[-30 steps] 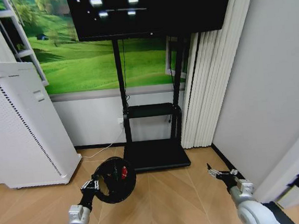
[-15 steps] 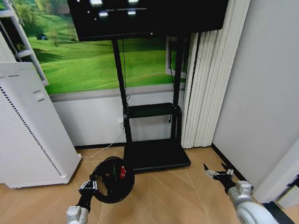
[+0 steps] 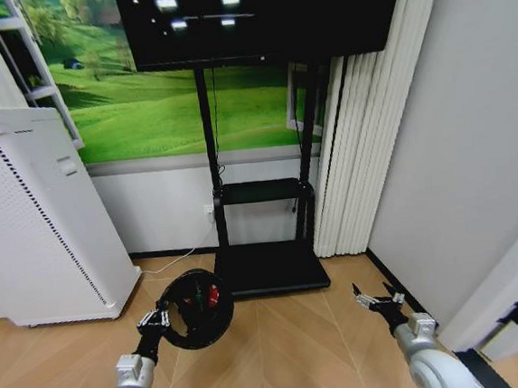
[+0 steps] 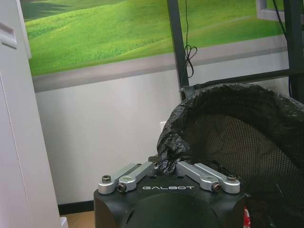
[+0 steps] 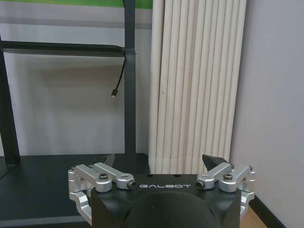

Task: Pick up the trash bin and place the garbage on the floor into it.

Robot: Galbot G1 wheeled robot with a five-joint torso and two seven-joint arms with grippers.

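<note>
Left hand (image 3: 155,322) pinches the trash bin (image 3: 199,310) at its near rim, held above the floor (image 3: 282,355); right hand (image 3: 374,297) hangs spread, empty.

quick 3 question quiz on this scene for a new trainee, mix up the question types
1. True or false: the left gripper is shut on the rim of the trash bin.
2. Multiple choice: the right gripper is A) open and holding nothing, B) shut on a bottle, C) inside the bin.
3. Short answer: what colour shows among the items inside the bin?

Key: 1 true; 2 A; 3 red, from something lying inside the bin.
</note>
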